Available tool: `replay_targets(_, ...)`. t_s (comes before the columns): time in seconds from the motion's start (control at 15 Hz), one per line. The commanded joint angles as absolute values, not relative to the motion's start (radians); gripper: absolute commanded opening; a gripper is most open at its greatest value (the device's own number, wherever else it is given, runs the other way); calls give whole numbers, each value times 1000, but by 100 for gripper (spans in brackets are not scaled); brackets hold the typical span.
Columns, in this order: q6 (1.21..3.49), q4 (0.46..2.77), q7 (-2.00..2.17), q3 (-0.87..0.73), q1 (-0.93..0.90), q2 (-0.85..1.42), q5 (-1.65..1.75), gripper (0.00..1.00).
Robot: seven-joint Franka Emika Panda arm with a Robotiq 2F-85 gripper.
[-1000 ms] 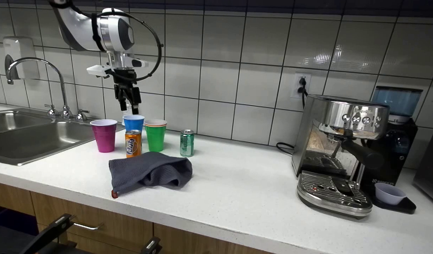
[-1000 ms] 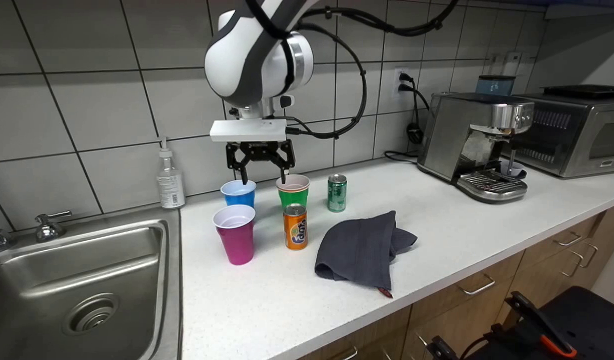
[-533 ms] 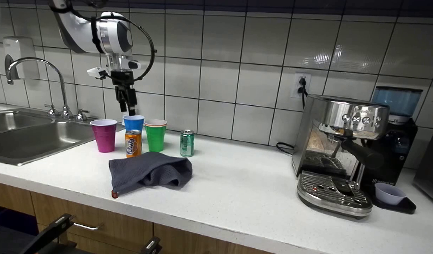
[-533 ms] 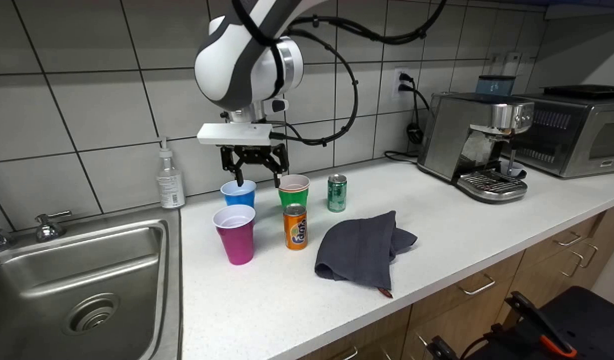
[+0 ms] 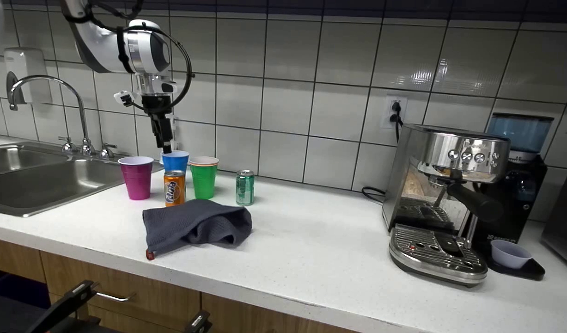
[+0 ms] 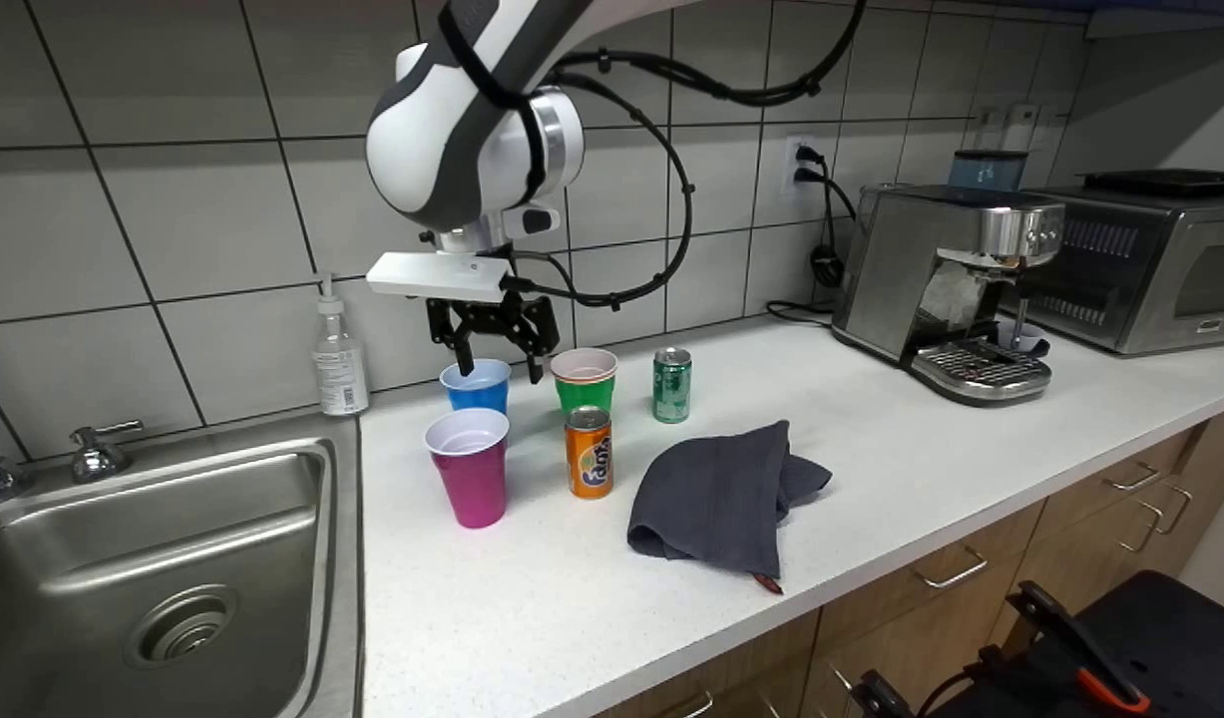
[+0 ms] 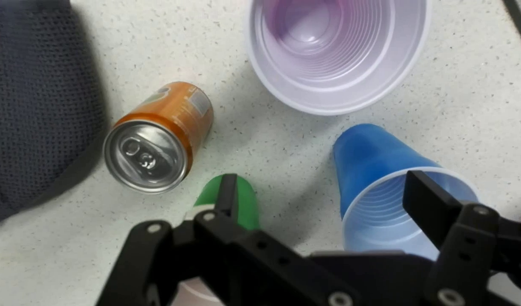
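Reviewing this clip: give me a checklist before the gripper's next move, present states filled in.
1. Gripper open, holding nothing: ok.
2. Blue cup, green cup and magenta cup upright: ok in both exterior views.
3. Gripper lined up over a single cup: not ok; in the wrist view one finger overlaps the blue cup, the other the green cup.
4. Gripper clear of the blue cup's rim: cannot tell; no view settles it.
5. Orange can upright, apart from the grey cloth: ok.
6. Anything under the cloth: cannot tell; a small red end shows at its edge.
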State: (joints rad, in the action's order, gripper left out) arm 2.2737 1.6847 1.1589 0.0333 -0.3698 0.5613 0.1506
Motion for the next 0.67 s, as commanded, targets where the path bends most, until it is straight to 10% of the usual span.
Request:
replay_targets(0.0, 2226, 1621, 1242, 17, -393, 590, 150, 100)
replay_targets(0.6, 2206, 1570, 1377, -4, -407, 632, 164, 100)
